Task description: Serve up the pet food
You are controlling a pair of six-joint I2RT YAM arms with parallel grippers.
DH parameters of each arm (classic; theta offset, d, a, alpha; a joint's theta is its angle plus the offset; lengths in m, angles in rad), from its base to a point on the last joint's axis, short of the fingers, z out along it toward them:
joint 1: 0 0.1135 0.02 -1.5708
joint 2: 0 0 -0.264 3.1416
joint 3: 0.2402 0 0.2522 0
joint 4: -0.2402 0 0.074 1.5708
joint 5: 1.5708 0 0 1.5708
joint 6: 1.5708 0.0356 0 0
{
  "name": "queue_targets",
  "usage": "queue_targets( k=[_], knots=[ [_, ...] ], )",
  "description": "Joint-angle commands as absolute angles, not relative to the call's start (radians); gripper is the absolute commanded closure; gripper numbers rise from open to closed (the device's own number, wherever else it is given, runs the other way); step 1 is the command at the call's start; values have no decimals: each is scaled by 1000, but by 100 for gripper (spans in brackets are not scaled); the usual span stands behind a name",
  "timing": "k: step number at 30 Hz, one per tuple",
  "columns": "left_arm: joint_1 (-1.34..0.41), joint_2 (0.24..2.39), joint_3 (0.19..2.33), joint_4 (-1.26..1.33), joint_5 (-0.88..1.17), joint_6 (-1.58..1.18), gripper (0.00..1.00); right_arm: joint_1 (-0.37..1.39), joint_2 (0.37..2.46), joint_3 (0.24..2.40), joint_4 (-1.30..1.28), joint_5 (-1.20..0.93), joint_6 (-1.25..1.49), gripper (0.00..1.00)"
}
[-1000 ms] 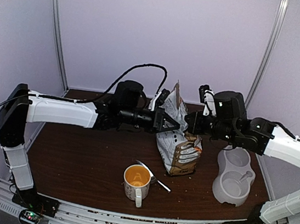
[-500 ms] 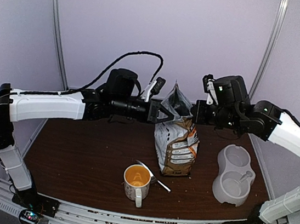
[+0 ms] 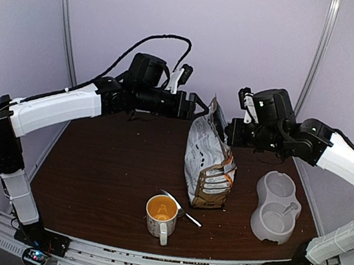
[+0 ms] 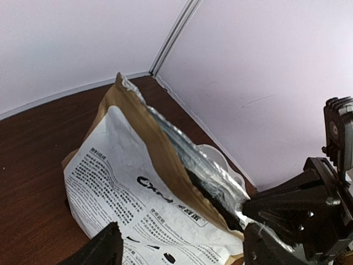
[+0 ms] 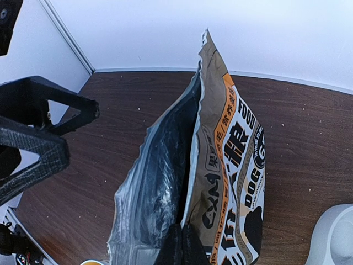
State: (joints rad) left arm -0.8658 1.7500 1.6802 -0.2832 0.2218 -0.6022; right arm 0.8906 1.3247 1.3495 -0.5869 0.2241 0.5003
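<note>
Gaping foil-lined pet food bag — rim in right end effector, left end effector wide.

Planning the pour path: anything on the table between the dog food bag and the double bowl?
Nothing visible. Bare table lies between the upright bag and the double bowl on its right. The mug and spoon sit in front of the bag, off that line. The right gripper is shut on the bag's top edge.

Orange, tan, white pet food bag
</note>
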Motion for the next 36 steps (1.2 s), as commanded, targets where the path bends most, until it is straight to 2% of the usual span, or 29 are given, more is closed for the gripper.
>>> queue_targets(
  k=[1, 4, 11, 15, 18, 26, 33, 36],
  knots=[
    [-864, 1836, 1779, -329, 257, -572, 19, 892, 1328, 1355, -574, 210, 480, 100],
    [-864, 1888, 1843, -356, 284, -568, 13, 892, 1333, 1355, -569, 207, 478, 100],
    [-870, 1989, 1969, -431, 318, -555, 7, 896, 1353, 1357, -576, 222, 468, 100],
    [-870, 2003, 1978, -453, 317, -554, 7, 899, 1364, 1359, -583, 240, 466, 100],
    [-870, 2003, 1975, -484, 301, -546, 11, 899, 1367, 1358, -589, 256, 468, 100],
    [-870, 1958, 1900, -515, 283, -544, 41, 899, 1367, 1366, -627, 323, 487, 100],
    [-870, 1911, 1888, -515, 253, -543, 91, 896, 1389, 1421, -678, 412, 521, 100],
    [-862, 1901, 1916, -529, 234, -530, 100, 892, 1407, 1467, -693, 440, 523, 100]
  ],
)
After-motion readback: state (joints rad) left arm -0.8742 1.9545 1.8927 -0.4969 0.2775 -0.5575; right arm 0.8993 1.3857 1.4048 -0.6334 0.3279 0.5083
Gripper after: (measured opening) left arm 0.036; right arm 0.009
